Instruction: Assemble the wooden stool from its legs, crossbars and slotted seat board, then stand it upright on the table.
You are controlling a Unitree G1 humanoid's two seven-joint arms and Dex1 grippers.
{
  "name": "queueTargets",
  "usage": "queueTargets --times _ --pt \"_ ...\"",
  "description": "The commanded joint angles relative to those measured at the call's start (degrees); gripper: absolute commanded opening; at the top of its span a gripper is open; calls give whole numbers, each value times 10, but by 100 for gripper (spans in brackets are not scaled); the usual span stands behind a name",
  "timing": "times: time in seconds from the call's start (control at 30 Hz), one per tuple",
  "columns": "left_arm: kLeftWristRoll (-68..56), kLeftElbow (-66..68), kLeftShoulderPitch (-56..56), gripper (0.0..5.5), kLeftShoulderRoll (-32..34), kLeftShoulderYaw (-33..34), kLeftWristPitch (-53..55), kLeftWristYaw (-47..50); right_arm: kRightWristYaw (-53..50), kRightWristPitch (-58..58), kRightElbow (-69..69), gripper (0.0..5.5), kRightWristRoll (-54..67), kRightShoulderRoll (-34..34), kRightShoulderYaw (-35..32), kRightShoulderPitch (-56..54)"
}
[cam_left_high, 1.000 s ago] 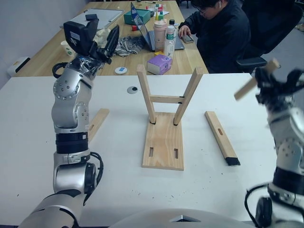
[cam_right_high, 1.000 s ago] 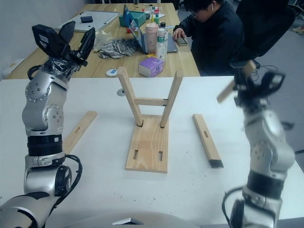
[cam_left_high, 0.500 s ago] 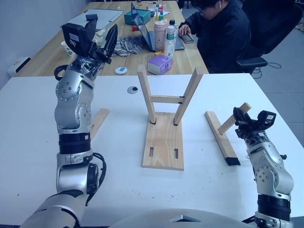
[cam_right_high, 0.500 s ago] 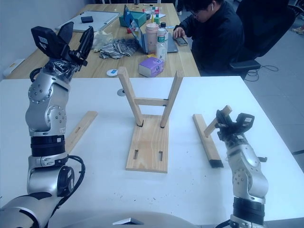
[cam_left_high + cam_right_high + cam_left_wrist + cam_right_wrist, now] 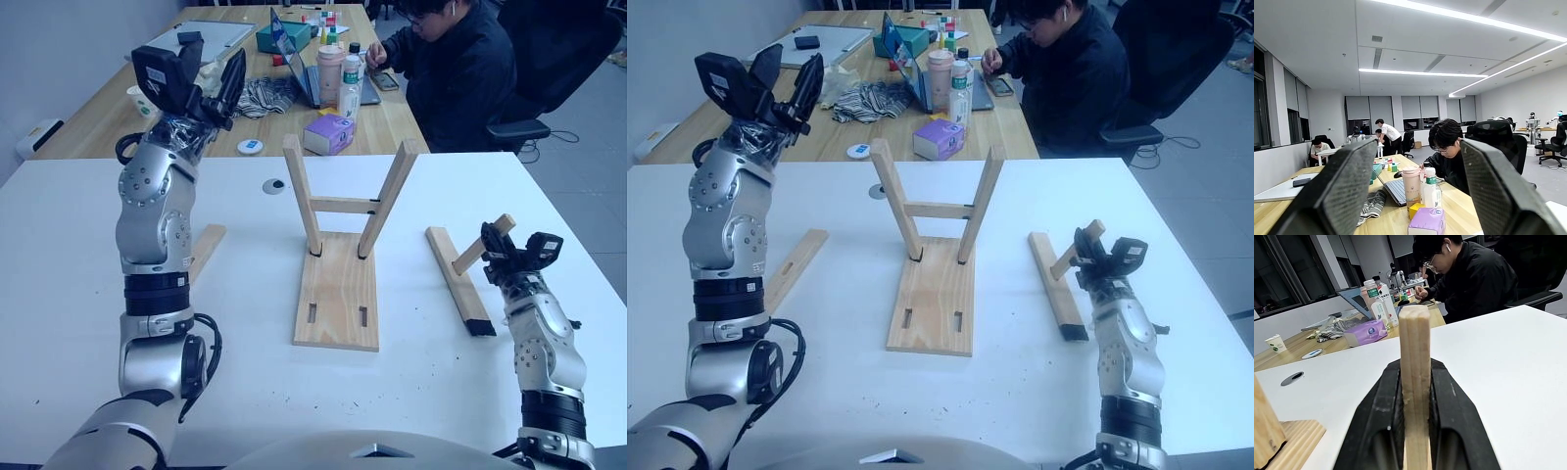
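The slotted seat board [image 5: 338,290] lies flat mid-table with two legs [image 5: 302,194] standing in its far slots, joined by a crossbar [image 5: 343,205]. A third leg [image 5: 457,279] lies flat to its right, and another leg [image 5: 204,251] lies to the left, partly behind my left arm. My right gripper [image 5: 501,252] is low over the table's right side, shut on a short wooden crossbar [image 5: 1415,382] that sticks up at a tilt from the flat leg's slot. My left gripper [image 5: 201,80] is raised high at the far left, open, with nothing between its fingers [image 5: 1348,191].
A round cable port [image 5: 273,185] sits in the white table behind the stool. The wooden desk beyond holds a purple box [image 5: 328,132], bottles [image 5: 350,86], a laptop [image 5: 294,59] and a seated person. The table's right edge is near my right arm.
My right arm came down from high at the right to just above the table beside the flat leg, carrying the crossbar. The left arm stayed raised.
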Motion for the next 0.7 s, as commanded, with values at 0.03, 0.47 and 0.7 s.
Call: queueTargets --times 0.03,0.47,0.7 --pt "-7 0 -9 307 -1 -3 11 -6 -3 16 13 41 4 14 -3 7" --pt "-2 16 -12 307 -3 -1 5 -10 9 -115 197 41 -115 33 56 109" --pt "-3 31 -24 307 0 -1 6 -17 8 -115 266 41 -99 28 63 140"
